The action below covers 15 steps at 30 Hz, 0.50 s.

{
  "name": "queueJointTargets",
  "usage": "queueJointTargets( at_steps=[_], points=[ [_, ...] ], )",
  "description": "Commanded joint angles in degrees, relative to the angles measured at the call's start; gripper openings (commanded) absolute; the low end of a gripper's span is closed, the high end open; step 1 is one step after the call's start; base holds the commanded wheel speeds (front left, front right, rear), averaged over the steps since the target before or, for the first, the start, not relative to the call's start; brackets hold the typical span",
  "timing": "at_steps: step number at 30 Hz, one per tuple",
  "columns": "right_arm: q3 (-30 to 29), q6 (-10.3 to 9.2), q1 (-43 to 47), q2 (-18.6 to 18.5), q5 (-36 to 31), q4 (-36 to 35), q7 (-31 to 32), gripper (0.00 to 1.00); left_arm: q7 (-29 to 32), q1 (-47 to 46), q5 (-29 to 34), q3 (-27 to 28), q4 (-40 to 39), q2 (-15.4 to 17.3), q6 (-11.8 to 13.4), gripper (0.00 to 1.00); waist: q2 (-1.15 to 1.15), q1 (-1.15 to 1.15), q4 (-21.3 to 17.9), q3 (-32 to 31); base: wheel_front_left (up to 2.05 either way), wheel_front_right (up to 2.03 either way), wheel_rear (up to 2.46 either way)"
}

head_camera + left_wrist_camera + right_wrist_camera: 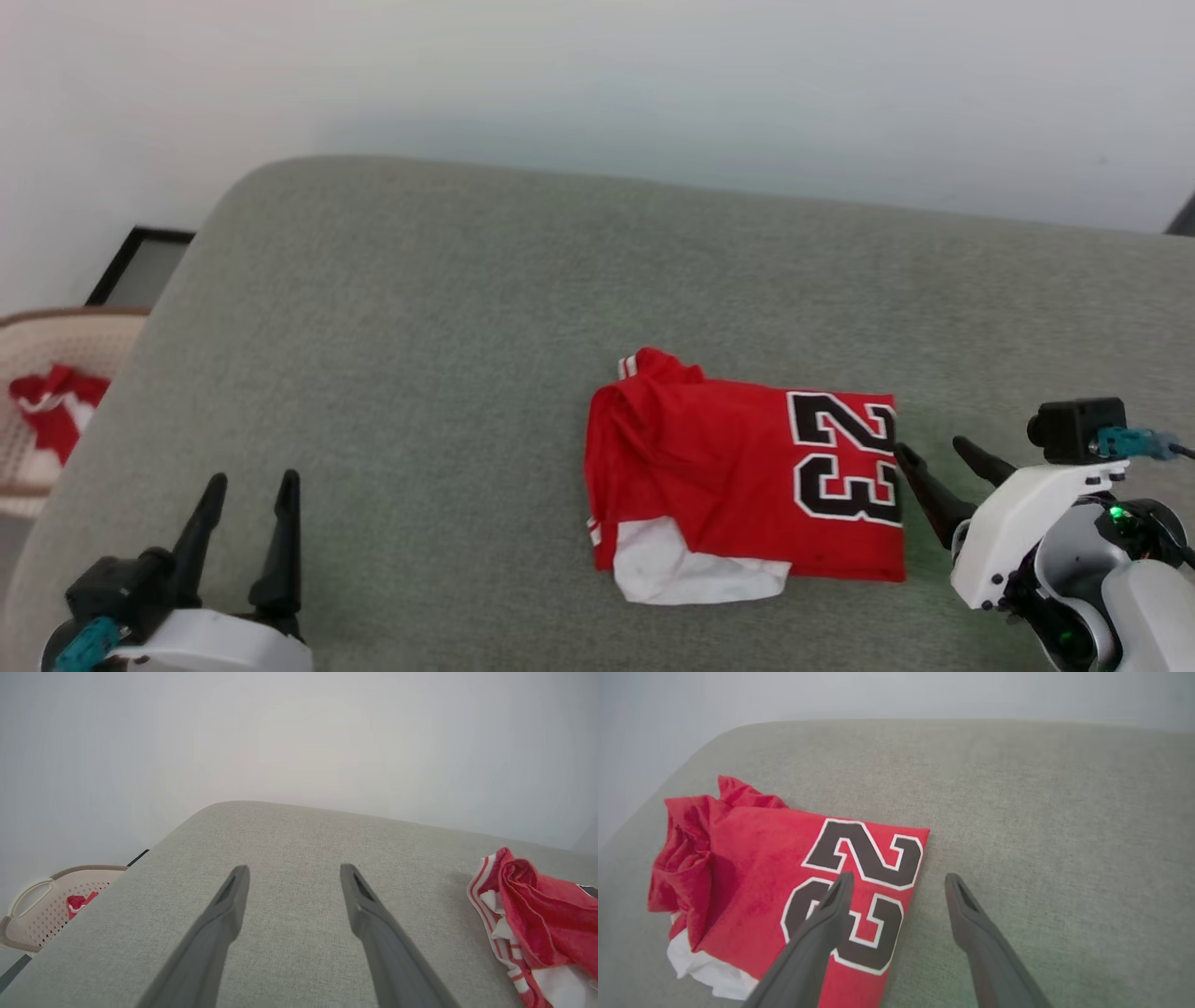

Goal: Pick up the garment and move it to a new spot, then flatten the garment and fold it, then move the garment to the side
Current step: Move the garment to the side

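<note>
Garment (709,467): folded into a rough rectangle, lying on the grey cushion (420,308), right of centre and toward the near side. Black "23" faces up at its right end. The far-left corner is bunched, and white fabric shows at the near-left corner.

Right gripper (932,450): fingers spread, holding nothing, one tip at the garment's right edge; contact cannot be confirmed.

Left gripper (253,479): fingers spread, empty, near left, well apart from the garment.

Basket (37,345): off the cushion's left side, containing red cloth (51,406).
</note>
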Motion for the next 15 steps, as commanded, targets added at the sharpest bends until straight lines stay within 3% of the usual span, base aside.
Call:
queueJointTargets(
  at_steps=[1, 15],
  points=[
    [-0.32, -0.1, -0.9, -0.09, -0.63, 1.07, 1.26, 1.0, -0.19, -0.95, 0.08, -0.21, 0.24, -0.3, -0.39, 1.0, 0.0, 0.0, 2.69, 2.68, 0.0, 0.0, 0.0],
    [-1.74, -0.1, -4.14, 1.99, -2.87, 9.5, 14.9, 1.0, -0.33, -4.42, 0.87, -0.98, 2.18, -2.11, -1.42, 1.0, 0.0, 0.0, 5.92, 6.45, 0.0, 0.0, 0.0]
  ],
)
